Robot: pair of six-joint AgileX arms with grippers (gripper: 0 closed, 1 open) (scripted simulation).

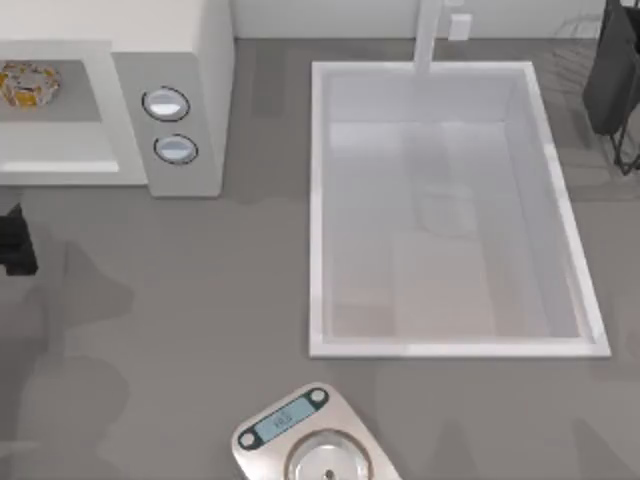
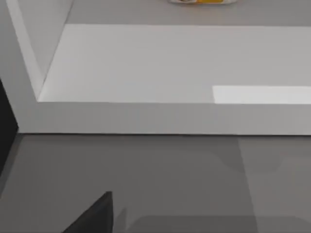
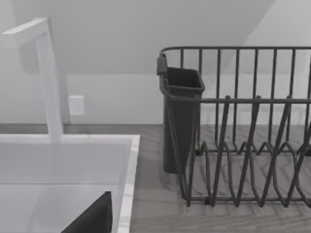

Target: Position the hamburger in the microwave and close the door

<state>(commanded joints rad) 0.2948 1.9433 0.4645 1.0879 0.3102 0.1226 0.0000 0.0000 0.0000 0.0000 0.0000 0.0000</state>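
- The burger [image 1: 27, 83] lies inside the microwave [image 1: 190, 60], on the cavity floor toward the back, at the top view's far left. In the left wrist view its yellow lower edge [image 2: 201, 2] sits beyond the white sill.
- The placing step looks done; the step in hand is judged to be closing the door.
- The door itself cannot be made out. The cavity mouth stands open toward the table front.
- The left gripper [image 1: 15, 240] sits on the table's left edge, just in front of the microwave, apart from the sill. Whether its claw is apart or together cannot be told.
- To do the step well: find the door's free edge first, press on its outer face, and sweep it along its hinge arc until it meets the frame.
- Keep the gripper clear of the sill and the cavity, so the burger is not nudged.
- The two knobs [image 1: 166, 104] stand on the panel to the right of the cavity; keep off them.
- The right arm [image 1: 612, 70] is parked at the far right, in front of the dish rack [image 3: 243, 126]. Its claw state cannot be told.
- The sink [image 1: 320, 200] takes the table's middle, with the tap [image 1: 428, 40] behind it. The scale [image 1: 315, 440] lies at the front edge. All stand well apart from the microwave front and do not look likely to obstruct the door.
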